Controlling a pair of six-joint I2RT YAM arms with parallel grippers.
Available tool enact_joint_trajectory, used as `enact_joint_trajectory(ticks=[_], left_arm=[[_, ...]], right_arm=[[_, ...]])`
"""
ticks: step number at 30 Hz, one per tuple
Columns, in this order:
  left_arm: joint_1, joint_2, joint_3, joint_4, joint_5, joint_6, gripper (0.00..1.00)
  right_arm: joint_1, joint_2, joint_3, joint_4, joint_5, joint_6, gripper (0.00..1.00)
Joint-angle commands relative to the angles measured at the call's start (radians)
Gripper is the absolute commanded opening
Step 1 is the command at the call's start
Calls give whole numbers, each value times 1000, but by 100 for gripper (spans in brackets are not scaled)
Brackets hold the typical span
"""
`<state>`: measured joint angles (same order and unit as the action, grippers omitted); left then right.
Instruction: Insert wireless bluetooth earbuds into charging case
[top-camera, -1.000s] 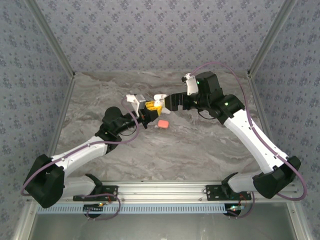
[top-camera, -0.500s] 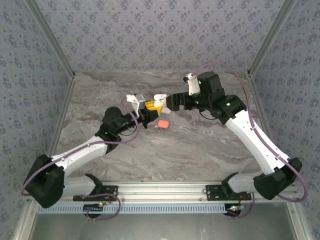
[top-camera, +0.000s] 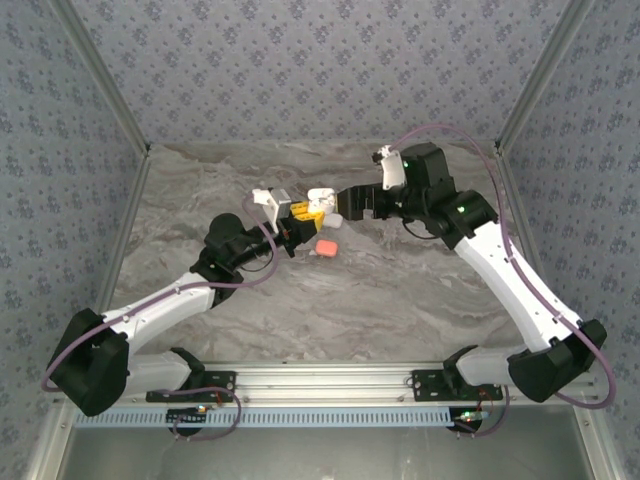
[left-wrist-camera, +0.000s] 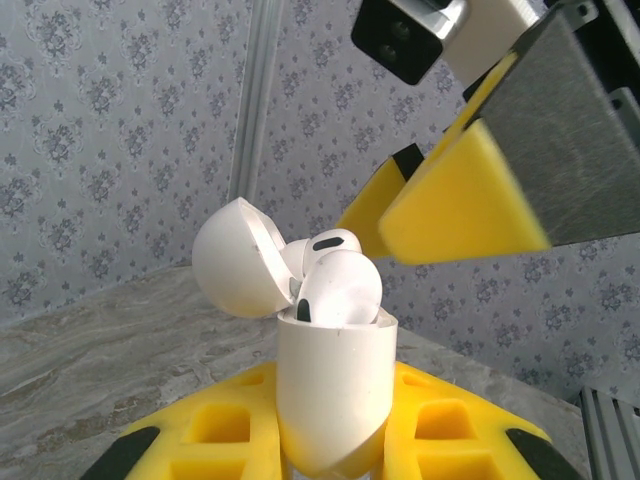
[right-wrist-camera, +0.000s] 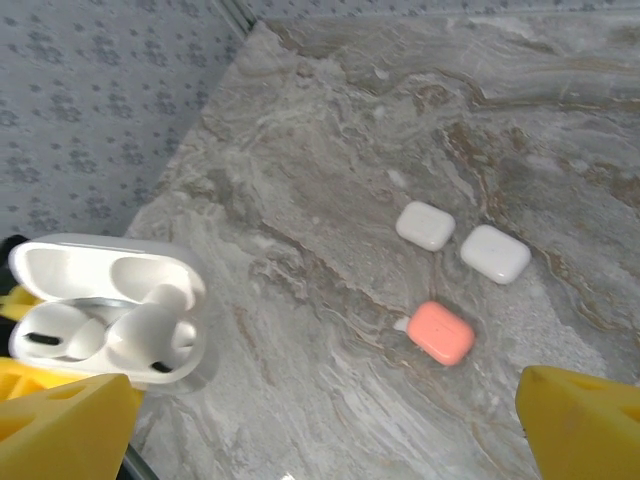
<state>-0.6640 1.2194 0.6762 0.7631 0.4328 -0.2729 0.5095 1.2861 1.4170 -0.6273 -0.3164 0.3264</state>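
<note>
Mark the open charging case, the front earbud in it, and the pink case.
open charging case (right-wrist-camera: 60, 270): right wrist view, inside of its lid.
front earbud (left-wrist-camera: 340, 290): left wrist view, its rounded head.
pink case (right-wrist-camera: 441, 332): right wrist view, its top face.

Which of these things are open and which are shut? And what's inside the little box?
held white case, lid open, upright in the left gripper
earbuds, two, sitting in the held white case
left gripper, shut on the held white case
right gripper, open, holding nothing
loose white cases, both lids shut
pink case, lid shut
</note>
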Motion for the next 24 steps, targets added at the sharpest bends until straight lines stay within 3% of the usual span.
enact_joint_trajectory(ticks=[1,24], left_arm=[[-8,-11,23,58,-2,9,0],[-8,-6,27,62,4,8,0]], right_arm=[[-6,-43,-12,84,-87,29,100],[35,46,34,43,-32,27,100]])
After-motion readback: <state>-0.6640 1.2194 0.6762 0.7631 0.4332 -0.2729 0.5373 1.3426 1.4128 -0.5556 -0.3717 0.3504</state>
